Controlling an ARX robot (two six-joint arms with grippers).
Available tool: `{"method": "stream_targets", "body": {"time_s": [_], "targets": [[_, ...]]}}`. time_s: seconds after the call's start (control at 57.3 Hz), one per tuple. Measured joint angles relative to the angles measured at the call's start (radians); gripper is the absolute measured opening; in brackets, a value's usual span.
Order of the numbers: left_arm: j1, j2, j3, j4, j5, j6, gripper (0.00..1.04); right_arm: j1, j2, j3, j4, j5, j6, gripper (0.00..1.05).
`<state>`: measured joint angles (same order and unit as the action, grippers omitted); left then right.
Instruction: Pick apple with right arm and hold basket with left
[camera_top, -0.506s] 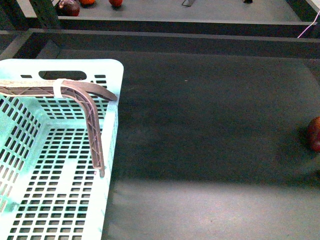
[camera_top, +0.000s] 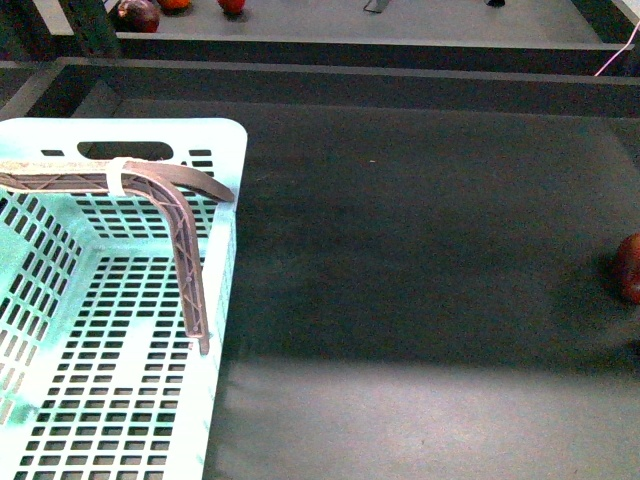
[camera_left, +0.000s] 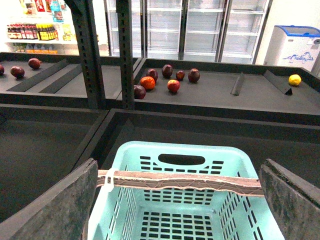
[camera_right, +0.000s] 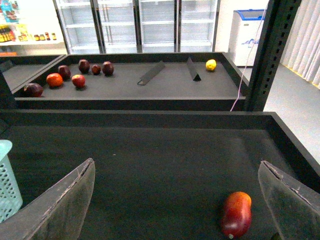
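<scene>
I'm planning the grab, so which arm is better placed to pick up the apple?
Right. The apple lies just ahead of the open right gripper, and sits far right in the front view. The left gripper is open over the basket.

Dark matte shelf deck (camera_top: 420, 250), raised rim. Basket (camera_top: 150, 128) on its left end, apple (camera_top: 630, 268) far right, well apart. Rear shelf (camera_right: 170, 82): red fruit cluster (camera_right: 78, 80), one yellow fruit (camera_right: 211, 64), two dark dividers (camera_right: 151, 73).

Front: apple (camera_top: 630, 268) cut at R edge, basket (camera_top: 150, 128) at L/btm.
</scene>
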<state>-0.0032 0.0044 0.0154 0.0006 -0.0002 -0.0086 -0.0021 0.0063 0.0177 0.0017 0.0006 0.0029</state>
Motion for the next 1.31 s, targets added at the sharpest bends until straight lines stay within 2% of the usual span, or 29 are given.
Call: {"method": "stream_targets", "body": {"time_s": [0.209,0.279,0.349,0.523,0.715,0.855,1.064,1.274,1.309], "targets": [[-0.003,0.005,0.002,-0.008,-0.016,-0.009,0.98,0.0,0.0,0.0,0.0,0.0,0.0,0.96],[-0.08,0.195,0.127,-0.292,-0.286,-0.193,0.98,0.0,0.0,0.0,0.0,0.002,0.0,0.96],[-0.07,0.33,0.185,-0.377,-0.31,-0.32,0.98,0.0,-0.001,0.0,0.0,0.0,0.0,0.96],[0.037,0.582,0.271,-0.266,-0.098,-0.561,0.98,0.0,-0.001,0.0,0.0,0.0,0.0,0.96],[0.087,0.854,0.32,-0.105,0.11,-0.82,0.98,0.0,-0.001,0.0,0.0,0.0,0.0,0.96],[0.085,1.021,0.35,0.03,0.15,-0.971,0.98,0.0,-0.001,0.0,0.0,0.0,0.0,0.96],[0.062,1.242,0.428,0.183,0.145,-1.111,0.98,0.0,-0.001,0.0,0.0,0.0,0.0,0.96],[0.032,1.385,0.489,0.233,0.127,-1.167,0.98,0.0,-0.001,0.0,0.0,0.0,0.0,0.96],[0.029,1.402,0.495,0.241,0.128,-1.173,0.94,0.0,-0.001,0.0,0.0,0.0,0.0,0.96]]}}
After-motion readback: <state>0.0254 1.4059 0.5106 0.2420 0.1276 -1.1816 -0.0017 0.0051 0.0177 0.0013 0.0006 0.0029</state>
